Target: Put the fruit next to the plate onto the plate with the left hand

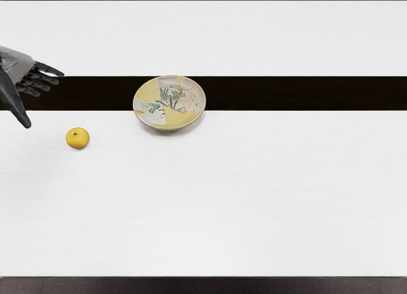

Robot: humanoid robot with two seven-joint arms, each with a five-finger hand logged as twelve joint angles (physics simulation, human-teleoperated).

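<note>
You have one fruit (77, 138) to deal with: a small round yellow one with a faint dimple on top. It sits on the white table (222, 198) in the left part of the view. It is not on the plate; it rests on bare tabletop to the plate's left and a little closer to you, with a clear gap between the two.

There is one plate (143, 97), round and shallow, with a yellow rim and a pale centre painted with a green-leafed sprig. It lies across one dark band (305, 93) that runs the full width of the table, and its near edge reaches over onto the white surface in front. Nothing rests in it.

One hand shows, the left hand (22, 84), dark grey, coming in at the picture's left edge at about the height of the band. Its fingers (48, 69) are spread apart and hold nothing. Several point right toward the plate, and one long digit angles down toward the near side of the table. That digit's tip is near the fruit, up and to the left of it, but apart from it. Whether the hand touches the tabletop or hangs above it, you cannot tell from this view.

So the count is one fruit, one plate, one hand — none of them touching another.
</note>
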